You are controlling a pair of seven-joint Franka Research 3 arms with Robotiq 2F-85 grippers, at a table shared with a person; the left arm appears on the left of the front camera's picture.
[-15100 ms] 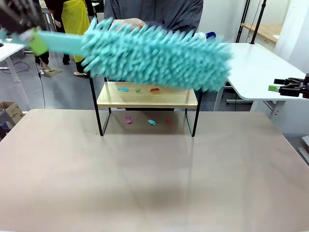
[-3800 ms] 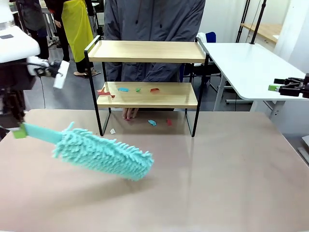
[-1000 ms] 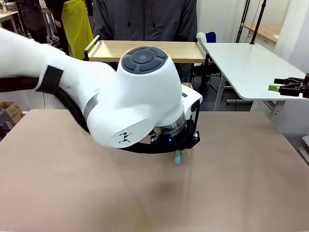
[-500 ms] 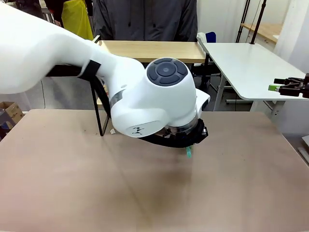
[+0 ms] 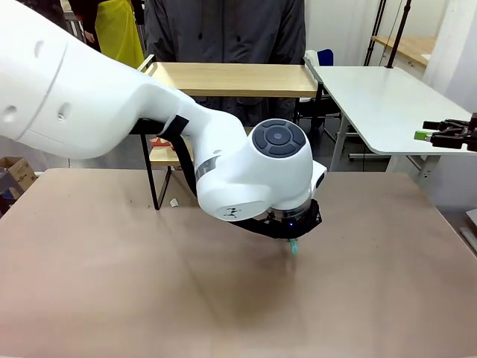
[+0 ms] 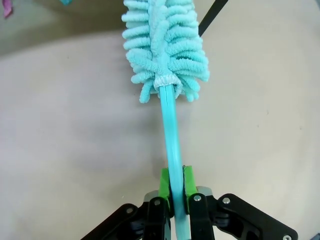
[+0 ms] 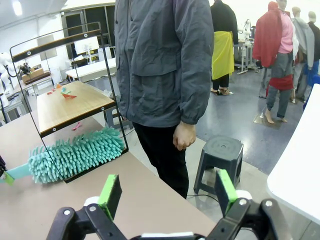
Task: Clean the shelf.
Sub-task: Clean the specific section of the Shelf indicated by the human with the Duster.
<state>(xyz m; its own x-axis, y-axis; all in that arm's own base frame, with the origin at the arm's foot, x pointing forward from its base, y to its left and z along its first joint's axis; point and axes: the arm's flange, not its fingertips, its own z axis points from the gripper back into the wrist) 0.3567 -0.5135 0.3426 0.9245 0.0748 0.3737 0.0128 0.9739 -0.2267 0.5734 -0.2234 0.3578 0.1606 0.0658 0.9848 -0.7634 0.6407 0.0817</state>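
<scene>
left gripper (image 6: 174,182): we see its green pads (image 6: 163,182) clamped tight on the thin teal handle of the duster (image 6: 165,45), with no gap on either side.
left arm (image 5: 246,171): it stretches across the middle of the brown table (image 5: 112,283), wrist low over the top, and the teal end of the handle pokes out beneath it.
duster head: in the right wrist view we find it under the lower board (image 7: 70,107), inside the black frame; we think it rests on the tabletop, though the angle leaves us unsure.
right gripper (image 7: 167,192): its jaws stand wide apart with nothing between them; in the front view it sits at the right edge, near the white table (image 5: 395,104), well apart from the shelf.
shelf (image 5: 235,78): it stands at the far side of the brown table, just in front of the person (image 7: 160,60).
scraps (image 7: 67,95): we count a few small red and teal bits on the lower board.
white bit (image 5: 173,202): it lies on the table beside the shelf's front left leg.
person: in a grey jacket, one hand (image 7: 184,136) hanging at the side, with a black stool (image 7: 222,150) near.
</scene>
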